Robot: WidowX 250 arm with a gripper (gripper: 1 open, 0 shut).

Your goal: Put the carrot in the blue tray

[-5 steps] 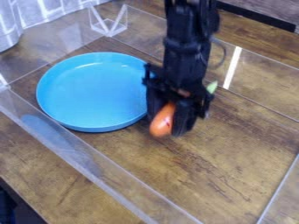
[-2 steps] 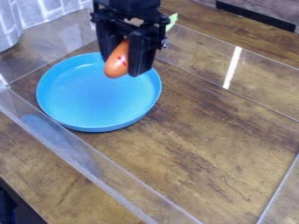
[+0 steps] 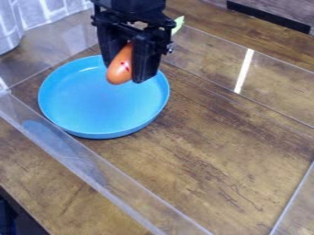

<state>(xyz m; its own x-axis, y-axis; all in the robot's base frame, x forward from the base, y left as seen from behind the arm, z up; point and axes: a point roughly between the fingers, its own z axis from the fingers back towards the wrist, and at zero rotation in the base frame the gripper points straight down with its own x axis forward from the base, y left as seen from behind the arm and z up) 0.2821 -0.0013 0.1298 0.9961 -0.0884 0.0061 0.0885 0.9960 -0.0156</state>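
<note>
The blue tray is a round shallow dish on the wooden table at left centre. My black gripper hangs over the tray's far right rim, shut on the carrot, whose orange body shows between the fingers. A bit of light green shows behind the gripper at its upper right. The carrot is held above the tray and does not touch it.
A clear plastic sheet or low wall runs diagonally across the table in front of the tray. A transparent object stands at the back left. The dark wooden table stretches to the right, with a bright light reflection.
The gripper has carried the carrot up and left, from the table right of the tray to above the tray's far rim. In the last half second it shifted only slightly left.
</note>
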